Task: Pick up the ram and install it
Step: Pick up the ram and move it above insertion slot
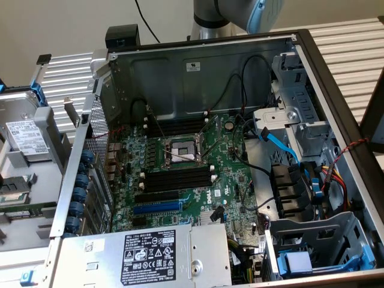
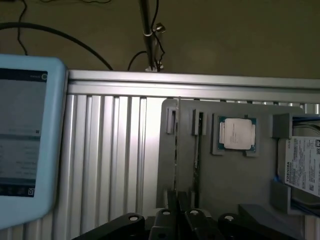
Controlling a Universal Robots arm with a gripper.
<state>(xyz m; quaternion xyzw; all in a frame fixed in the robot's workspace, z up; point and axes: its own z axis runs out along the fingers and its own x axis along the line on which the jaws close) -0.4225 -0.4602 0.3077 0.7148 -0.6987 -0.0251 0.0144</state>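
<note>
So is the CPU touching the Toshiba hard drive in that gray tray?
Apart. The wrist view shows a strip of bare gray tray between the CPU and the Toshiba hard drive.

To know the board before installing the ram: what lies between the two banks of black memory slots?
The processor socket, with its metal frame, lies between the far bank and the near bank. This shows in the exterior view.

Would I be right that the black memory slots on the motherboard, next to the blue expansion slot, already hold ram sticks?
Not quite: the exterior view shows the black memory slots next to the blue expansion slot empty, with nothing seated. In the wrist view the ram stands on edge in the grey tray.
</note>
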